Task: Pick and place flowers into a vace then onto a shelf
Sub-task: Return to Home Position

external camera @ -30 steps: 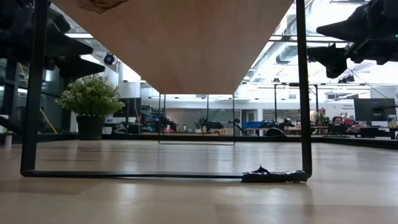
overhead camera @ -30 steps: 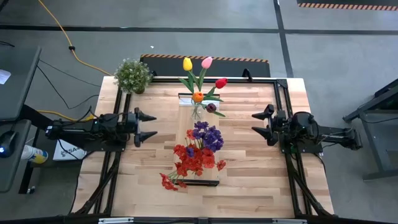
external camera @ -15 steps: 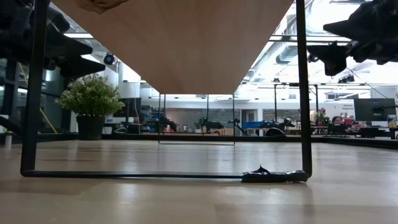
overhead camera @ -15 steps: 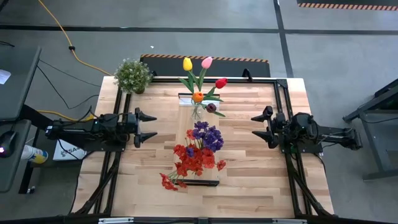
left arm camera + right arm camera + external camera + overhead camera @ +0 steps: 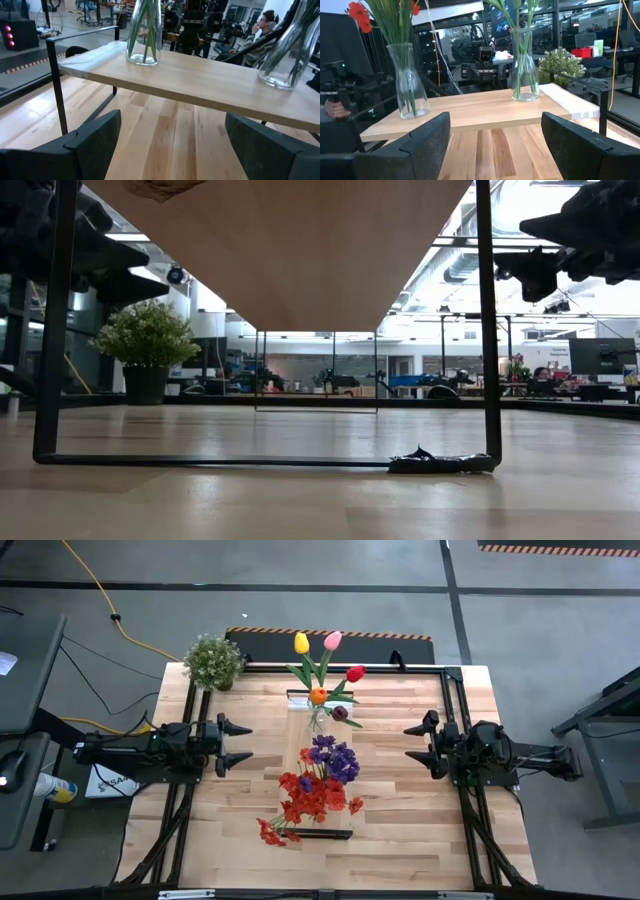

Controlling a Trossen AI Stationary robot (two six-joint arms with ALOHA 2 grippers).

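Note:
The light wood shelf (image 5: 320,765) stands raised on a black frame in the middle of the table. Two glass vases stand on it. The far vase (image 5: 318,718) holds the yellow, pink, red, orange and maroon tulips (image 5: 325,665). The near vase (image 5: 408,85) holds the red sprays (image 5: 310,802) and the purple cluster (image 5: 332,758). My left gripper (image 5: 238,743) hovers open and empty to the left of the shelf. My right gripper (image 5: 418,745) hovers open and empty to its right. Both point level at the shelf, at about the board's height.
A bushy green potted plant (image 5: 214,661) stands at the table's far left corner. The shelf's black frame legs (image 5: 488,330) and bottom rail (image 5: 220,460) stand on the tabletop under the board (image 5: 290,250). People show in the room beyond (image 5: 267,20).

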